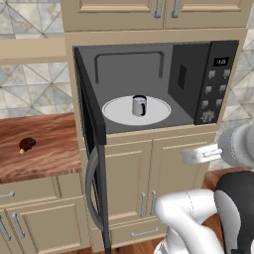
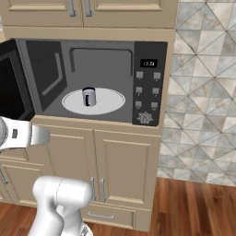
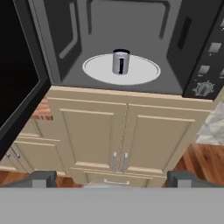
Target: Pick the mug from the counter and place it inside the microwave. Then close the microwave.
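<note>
The small light-grey mug (image 1: 139, 105) (image 2: 88, 97) (image 3: 120, 61) stands upright on the white turntable plate (image 1: 158, 113) inside the microwave (image 1: 218, 79) (image 2: 150, 83), its dark handle facing forward. The microwave door (image 1: 92, 126) (image 3: 19, 65) hangs wide open to the left, grey bar handle (image 1: 91, 188) on its outer edge. My gripper (image 3: 111, 179) (image 1: 191, 156) (image 2: 44, 136) is open and empty. It is held in front of the lower cabinets, below the oven's opening and well back from the mug. The reddish-brown counter (image 1: 49, 149) lies to the left.
A small dark-brown lump with an orange tip (image 1: 26, 144) lies on the counter. Beige cabinet doors (image 1: 149, 173) sit under the microwave, with upper cabinets (image 1: 158, 12) above. The button panel (image 2: 148, 90) is on the oven's right. Wood floor (image 2: 198, 207) lies to the right.
</note>
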